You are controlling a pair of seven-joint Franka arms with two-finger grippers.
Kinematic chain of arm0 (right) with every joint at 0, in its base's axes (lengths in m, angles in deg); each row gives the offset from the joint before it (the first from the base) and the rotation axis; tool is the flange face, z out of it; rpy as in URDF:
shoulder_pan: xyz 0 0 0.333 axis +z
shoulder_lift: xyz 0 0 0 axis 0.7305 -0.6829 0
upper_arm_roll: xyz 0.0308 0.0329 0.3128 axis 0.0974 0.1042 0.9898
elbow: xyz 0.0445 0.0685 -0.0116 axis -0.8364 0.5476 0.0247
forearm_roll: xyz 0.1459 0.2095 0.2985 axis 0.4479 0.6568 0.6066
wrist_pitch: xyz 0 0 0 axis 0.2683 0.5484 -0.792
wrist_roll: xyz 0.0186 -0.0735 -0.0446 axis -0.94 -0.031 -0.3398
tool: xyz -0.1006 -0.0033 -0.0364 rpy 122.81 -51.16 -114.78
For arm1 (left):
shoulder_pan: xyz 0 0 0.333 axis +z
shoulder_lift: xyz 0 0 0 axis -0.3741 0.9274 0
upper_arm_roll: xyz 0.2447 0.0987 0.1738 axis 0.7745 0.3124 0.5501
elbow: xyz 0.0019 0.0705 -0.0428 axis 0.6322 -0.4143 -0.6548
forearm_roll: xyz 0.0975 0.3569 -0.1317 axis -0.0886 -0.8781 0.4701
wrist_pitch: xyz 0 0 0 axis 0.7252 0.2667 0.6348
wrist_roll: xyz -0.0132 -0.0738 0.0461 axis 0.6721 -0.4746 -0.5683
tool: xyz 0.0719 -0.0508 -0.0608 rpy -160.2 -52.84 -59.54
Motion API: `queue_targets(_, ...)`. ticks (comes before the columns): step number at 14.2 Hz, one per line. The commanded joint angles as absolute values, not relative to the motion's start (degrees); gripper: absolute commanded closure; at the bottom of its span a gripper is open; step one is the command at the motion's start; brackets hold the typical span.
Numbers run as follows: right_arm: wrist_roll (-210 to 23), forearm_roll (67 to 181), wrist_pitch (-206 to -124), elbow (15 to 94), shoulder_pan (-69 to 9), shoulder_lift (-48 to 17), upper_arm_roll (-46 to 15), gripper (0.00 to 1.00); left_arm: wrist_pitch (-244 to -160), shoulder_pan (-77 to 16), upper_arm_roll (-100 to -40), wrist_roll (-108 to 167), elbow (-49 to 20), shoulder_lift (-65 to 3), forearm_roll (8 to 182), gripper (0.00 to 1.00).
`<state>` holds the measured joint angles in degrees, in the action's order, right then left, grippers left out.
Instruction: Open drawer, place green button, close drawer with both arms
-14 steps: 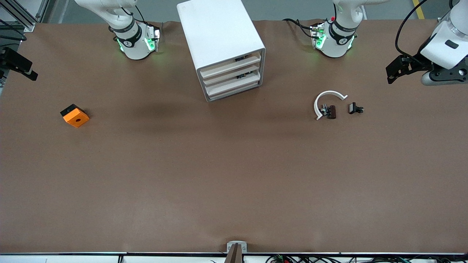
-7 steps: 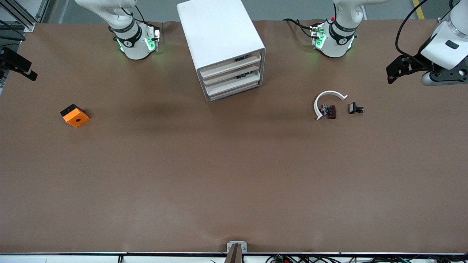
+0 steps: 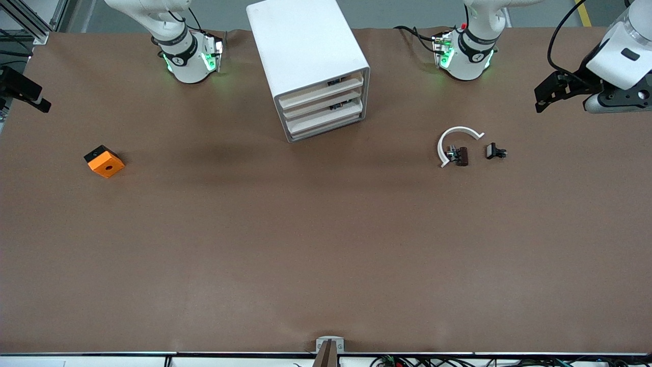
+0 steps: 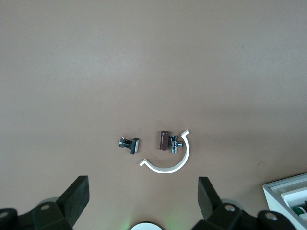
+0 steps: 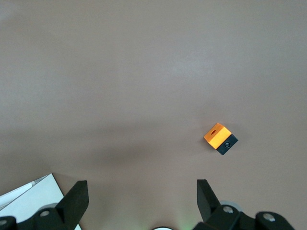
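Grippers first: the left gripper [image 4: 142, 197] hung with fingers spread wide and empty over the table's left-arm edge; the right gripper [image 5: 141, 197] hovered likewise spread and empty off the right-arm edge; nothing begun; every drawer [image 3: 323, 106] of the boxy white cabinet [image 3: 307, 66] sat closed by the robots' edge; the button [image 3: 495, 151], small and dark, its cap colour unclear, lay beside a curved white plastic arc [image 3: 455, 140]; matte brown tabletop.

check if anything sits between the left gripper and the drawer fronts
Nothing visible does. The left gripper, jaws open, hangs over the left arm's end of the table, and bare table runs from there to the drawers. The white curved piece, brown clip and black clip lie nearer the camera, off that line.
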<state>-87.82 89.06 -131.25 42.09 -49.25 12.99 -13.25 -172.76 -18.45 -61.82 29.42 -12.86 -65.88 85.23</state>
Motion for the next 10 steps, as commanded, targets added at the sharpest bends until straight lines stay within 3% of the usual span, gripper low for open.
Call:
queue_targets(1,-88.0,89.9,-131.6,43.7,-52.0,14.6,-10.6,0.00,-174.0,-17.3,-61.9,30.4,-11.7,-65.0,86.2,0.00)
queue_targets(5,-87.9,89.9,-131.5,43.7,-52.1,14.7,-10.0,0.00,-173.5,-16.7,-62.0,30.1,-7.6,-61.7,85.9,0.00)
queue_targets(10,-87.9,89.9,-131.5,43.7,-51.1,14.7,-10.6,0.00,-173.3,-17.0,-62.0,29.2,-7.3,-61.5,85.3,0.00)
